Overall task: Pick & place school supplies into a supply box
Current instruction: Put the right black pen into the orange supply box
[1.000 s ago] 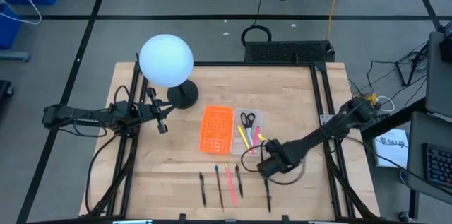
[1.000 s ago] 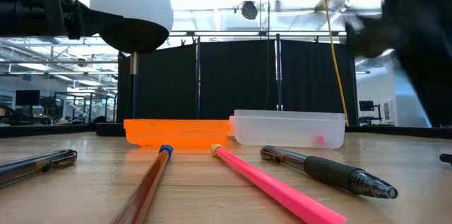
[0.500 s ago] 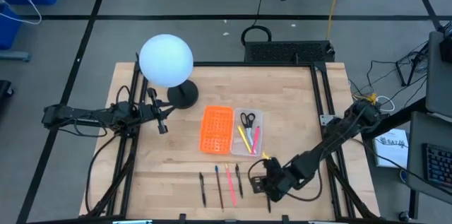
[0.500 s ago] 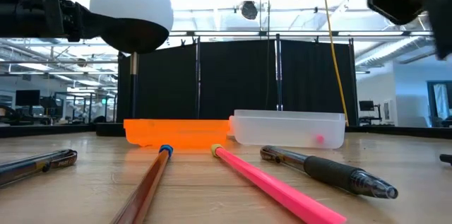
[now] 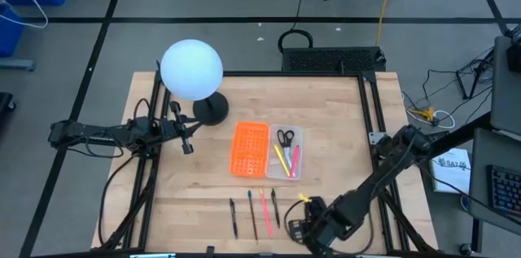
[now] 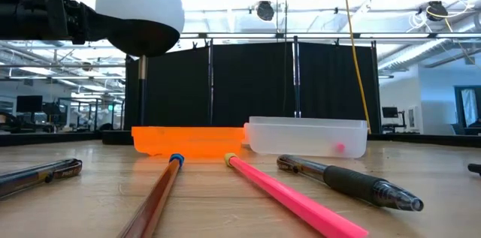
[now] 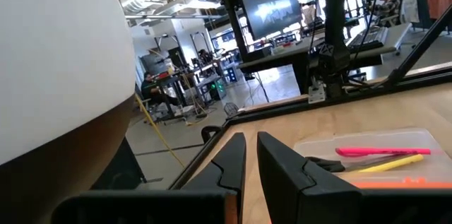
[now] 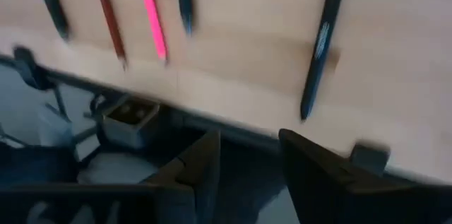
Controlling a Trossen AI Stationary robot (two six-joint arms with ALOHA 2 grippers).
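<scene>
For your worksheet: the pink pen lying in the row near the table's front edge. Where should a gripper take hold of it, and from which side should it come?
Grip the pink pen around mid-barrel, coming straight down from above. It lies flat on the table, so only its two long sides are free, and the fingers should close across its width. A red pencil and a dark pen lie alongside with narrow gaps, so the fingers probably need to drop in carefully.

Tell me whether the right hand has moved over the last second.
Yes. In the high view the right hand has moved away from the supply box, past the row of pens, to the table's near edge.
</scene>
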